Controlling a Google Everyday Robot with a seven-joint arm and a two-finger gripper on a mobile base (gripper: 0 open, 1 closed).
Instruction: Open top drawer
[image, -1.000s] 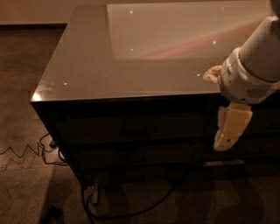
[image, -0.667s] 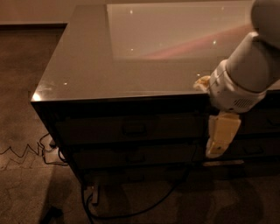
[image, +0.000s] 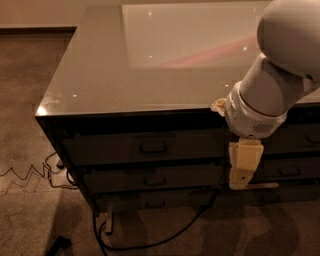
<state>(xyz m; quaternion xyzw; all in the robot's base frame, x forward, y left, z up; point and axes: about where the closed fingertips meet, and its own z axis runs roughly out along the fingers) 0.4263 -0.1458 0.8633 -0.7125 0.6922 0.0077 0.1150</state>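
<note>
- Step in hand, as I judge it: the approach; the top drawer (image: 110, 149) sits shut under the tabletop (image: 100, 85), its handle (image: 153, 147) untouched.
- The gripper (image: 242, 181) hangs tip-down, right of the handle and higher; it stands fully open.
- Next I must bring it left and down to the handle, grasp, then pull outward.
- Hidden: the arm (image: 280, 75) covers the neighbouring drawers; whether the gripper touches the fronts is unclear.

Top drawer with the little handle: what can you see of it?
The top drawer is wide and dark, almost black, sitting right under the glossy cabinet top. A small rectangular loop handle sits at its centre. It looks closed, so its inside is hidden. The gripper hangs in front of its right end, away from the handle, which nothing holds.
</note>
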